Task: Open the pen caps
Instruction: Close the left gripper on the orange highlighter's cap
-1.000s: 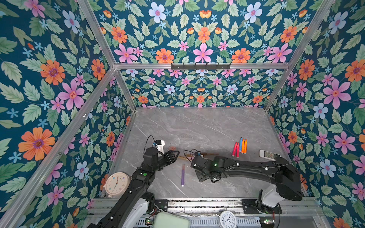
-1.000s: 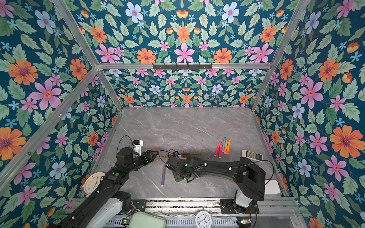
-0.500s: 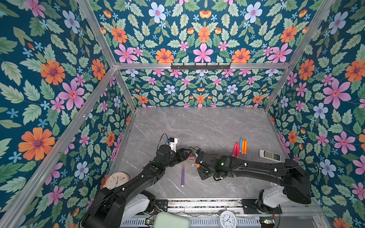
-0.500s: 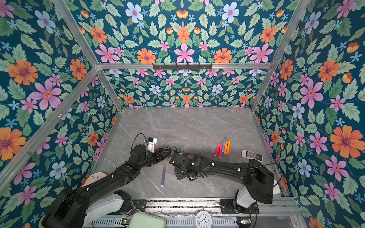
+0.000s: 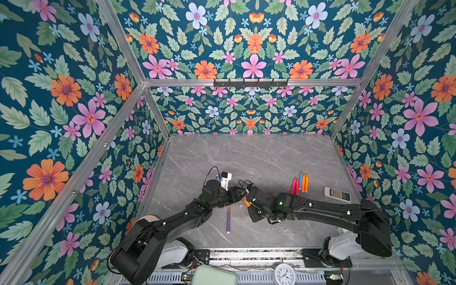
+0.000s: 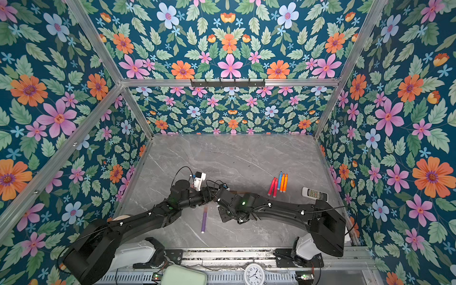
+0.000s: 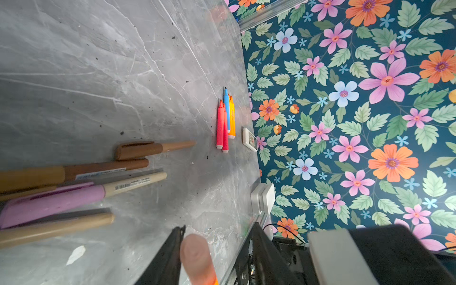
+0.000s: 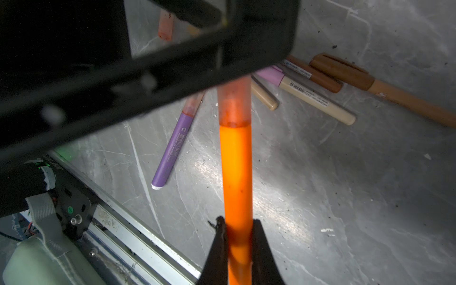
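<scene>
My right pincer [image 8: 237, 229]: clamped on the barrel of the orange pen [image 8: 236, 172], above the table [image 8: 320, 197] | my left pincer [image 7: 218, 227]: jaws apart around its translucent cap [image 7: 196, 256], one side touching, the other clear | next, I judge: centre the cap, grip firmly, pull straight along the pen.

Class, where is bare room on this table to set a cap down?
Bare: the far half of the table, up to the back wall; also the near strip right of the purple pen. Crowded: the middle pen pile and the pen row beside the remote.
</scene>
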You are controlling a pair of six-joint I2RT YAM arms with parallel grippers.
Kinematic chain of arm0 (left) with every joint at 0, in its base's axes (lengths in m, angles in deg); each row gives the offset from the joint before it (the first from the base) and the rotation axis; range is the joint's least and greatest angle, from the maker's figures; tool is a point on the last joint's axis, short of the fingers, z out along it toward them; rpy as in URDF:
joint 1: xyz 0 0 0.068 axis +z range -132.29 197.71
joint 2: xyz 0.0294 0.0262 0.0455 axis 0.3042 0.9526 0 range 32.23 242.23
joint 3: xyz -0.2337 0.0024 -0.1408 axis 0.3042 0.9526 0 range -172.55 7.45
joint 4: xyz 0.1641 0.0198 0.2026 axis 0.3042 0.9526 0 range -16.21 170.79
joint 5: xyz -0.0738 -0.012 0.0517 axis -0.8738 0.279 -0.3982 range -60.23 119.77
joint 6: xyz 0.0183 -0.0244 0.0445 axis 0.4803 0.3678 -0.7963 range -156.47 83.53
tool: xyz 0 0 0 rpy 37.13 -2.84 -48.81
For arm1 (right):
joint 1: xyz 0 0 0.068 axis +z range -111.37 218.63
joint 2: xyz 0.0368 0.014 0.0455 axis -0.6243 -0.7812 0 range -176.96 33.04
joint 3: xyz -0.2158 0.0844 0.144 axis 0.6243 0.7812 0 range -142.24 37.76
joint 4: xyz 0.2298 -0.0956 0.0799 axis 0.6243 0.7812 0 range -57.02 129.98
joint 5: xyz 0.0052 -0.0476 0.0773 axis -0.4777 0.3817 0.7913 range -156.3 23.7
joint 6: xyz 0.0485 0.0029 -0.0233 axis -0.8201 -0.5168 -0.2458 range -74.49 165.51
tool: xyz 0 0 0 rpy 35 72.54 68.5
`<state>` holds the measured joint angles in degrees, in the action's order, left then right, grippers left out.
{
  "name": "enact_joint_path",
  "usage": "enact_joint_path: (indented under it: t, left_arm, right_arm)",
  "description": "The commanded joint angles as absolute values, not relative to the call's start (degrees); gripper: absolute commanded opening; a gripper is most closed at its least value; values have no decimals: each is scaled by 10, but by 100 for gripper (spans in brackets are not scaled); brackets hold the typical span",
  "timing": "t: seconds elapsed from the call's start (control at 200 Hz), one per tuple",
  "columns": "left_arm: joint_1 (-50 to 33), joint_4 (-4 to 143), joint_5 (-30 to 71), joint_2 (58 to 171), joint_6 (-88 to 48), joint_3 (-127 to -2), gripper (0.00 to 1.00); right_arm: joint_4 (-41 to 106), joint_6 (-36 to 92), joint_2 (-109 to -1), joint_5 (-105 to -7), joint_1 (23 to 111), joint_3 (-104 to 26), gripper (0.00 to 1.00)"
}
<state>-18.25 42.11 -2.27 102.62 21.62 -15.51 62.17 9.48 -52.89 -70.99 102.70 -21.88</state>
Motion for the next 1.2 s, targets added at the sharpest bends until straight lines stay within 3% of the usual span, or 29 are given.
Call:
enact_joint_path:
  t: [0.0,0.165,0.68,0.955,1.11,1.195]
  left_arm:
    - [-185,394,-35,1031,216,-160,37]
    - [-189,392,-47,1044,217,-166,22]
    - [-199,387,-50,1047,224,-168,26]
    - [-199,394,-46,1050,214,-178,21]
    - [-199,403,-42,1049,210,-182,23]
    - [-199,405,-42,1050,209,-182,36]
  right_arm:
    - [626,100,-526,-716,1027,-223,0]
    - [631,102,-525,-722,1027,-226,0]
    - [653,101,-509,-753,1024,-233,0]
    - [643,100,-511,-728,1024,-227,0]
    - [638,99,-511,-722,1024,-221,0]
    - [634,99,-508,-719,1024,-217,0]
